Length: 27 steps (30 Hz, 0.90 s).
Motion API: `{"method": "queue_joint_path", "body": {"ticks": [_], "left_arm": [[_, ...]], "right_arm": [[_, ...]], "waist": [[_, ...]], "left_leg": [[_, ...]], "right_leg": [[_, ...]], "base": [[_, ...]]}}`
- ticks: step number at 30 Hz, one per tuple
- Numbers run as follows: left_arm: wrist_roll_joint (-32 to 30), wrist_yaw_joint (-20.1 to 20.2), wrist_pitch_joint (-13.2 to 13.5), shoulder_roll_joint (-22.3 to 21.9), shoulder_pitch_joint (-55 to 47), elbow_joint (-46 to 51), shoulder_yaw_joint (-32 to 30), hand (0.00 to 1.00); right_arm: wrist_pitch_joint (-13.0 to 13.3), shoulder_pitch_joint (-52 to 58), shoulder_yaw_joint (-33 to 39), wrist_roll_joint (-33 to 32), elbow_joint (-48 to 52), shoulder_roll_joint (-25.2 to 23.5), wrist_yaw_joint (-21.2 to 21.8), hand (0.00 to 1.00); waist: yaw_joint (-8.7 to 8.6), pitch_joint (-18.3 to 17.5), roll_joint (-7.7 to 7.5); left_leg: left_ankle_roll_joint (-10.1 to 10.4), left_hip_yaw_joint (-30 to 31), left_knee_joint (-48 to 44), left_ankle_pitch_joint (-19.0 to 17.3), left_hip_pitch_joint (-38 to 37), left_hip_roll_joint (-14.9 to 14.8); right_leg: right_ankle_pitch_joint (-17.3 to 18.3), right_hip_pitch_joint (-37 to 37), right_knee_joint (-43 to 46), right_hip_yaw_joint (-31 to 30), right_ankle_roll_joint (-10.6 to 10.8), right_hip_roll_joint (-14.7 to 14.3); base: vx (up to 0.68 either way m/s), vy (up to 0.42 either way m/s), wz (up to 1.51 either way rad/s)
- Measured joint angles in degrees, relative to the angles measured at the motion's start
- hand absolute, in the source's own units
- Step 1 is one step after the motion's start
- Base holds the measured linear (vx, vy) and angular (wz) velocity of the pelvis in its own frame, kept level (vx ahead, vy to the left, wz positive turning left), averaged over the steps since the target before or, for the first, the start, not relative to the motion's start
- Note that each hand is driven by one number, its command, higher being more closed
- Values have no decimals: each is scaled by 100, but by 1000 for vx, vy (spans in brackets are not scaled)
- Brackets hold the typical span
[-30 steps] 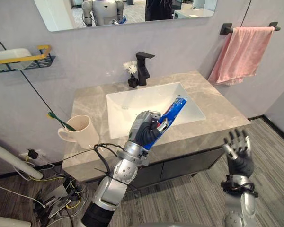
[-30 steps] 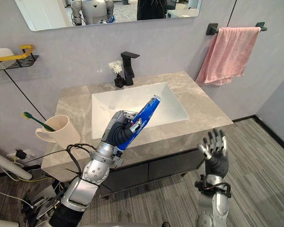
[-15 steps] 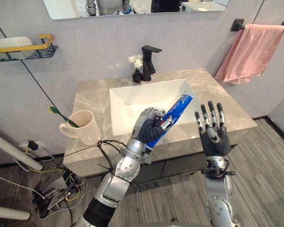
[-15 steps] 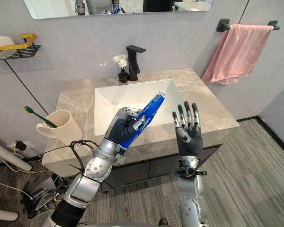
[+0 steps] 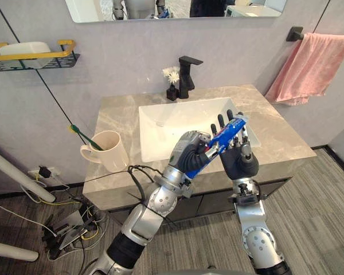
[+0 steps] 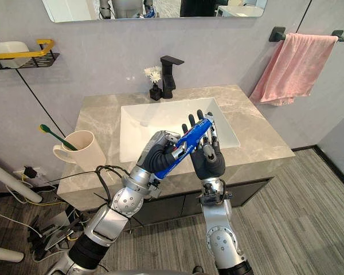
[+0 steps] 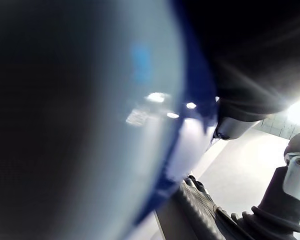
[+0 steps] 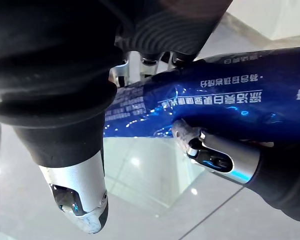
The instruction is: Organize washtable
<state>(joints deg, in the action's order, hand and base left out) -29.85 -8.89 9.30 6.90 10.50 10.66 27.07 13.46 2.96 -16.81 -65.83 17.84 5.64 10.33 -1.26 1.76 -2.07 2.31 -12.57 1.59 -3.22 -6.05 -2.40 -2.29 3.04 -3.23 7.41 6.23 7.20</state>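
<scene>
The left robot hand (image 5: 188, 153) grips the low end of the toothpaste tube (image 5: 222, 139), which slants up across the straight-fingered right robot hand (image 5: 239, 161) just behind it.

A mug (image 5: 110, 150) with a toothbrush (image 5: 80, 133) is occupying the counter's (image 5: 274, 135) left; a faucet (image 5: 188, 78) and flower vase (image 5: 172, 91) are crowding its back edge. Bare stone is lying open right of the basin (image 5: 167, 122).
</scene>
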Motion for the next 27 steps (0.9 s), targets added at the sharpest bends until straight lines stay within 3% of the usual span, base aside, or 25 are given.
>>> {"method": "queue_joint_path", "body": {"ticks": [12,13,27], "left_arm": [[3,-17,1,2,83,0,33,100],[6,-39,3,2,83,1,32,100],[3,-110,227,86,8,2,315,100]], "right_arm": [[9,-180,-135,-285,0,227,-17,0],[9,-230,-145,-328,0,228,-31,100],[256,-414,-97,-322,0,34,-148,100]], "waist": [[21,10,-81],[21,10,-80],[30,8,-85]], "left_leg": [[-1,0,1,1,14,4],[-1,-1,1,1,15,4],[-2,6,1,1,34,6]], "right_leg": [[-1,-14,1,1,-1,2],[-1,-15,1,-1,-1,2],[-1,-31,0,5,-1,4]], "base": [[0,0,0],[0,0,0],[0,0,0]]}}
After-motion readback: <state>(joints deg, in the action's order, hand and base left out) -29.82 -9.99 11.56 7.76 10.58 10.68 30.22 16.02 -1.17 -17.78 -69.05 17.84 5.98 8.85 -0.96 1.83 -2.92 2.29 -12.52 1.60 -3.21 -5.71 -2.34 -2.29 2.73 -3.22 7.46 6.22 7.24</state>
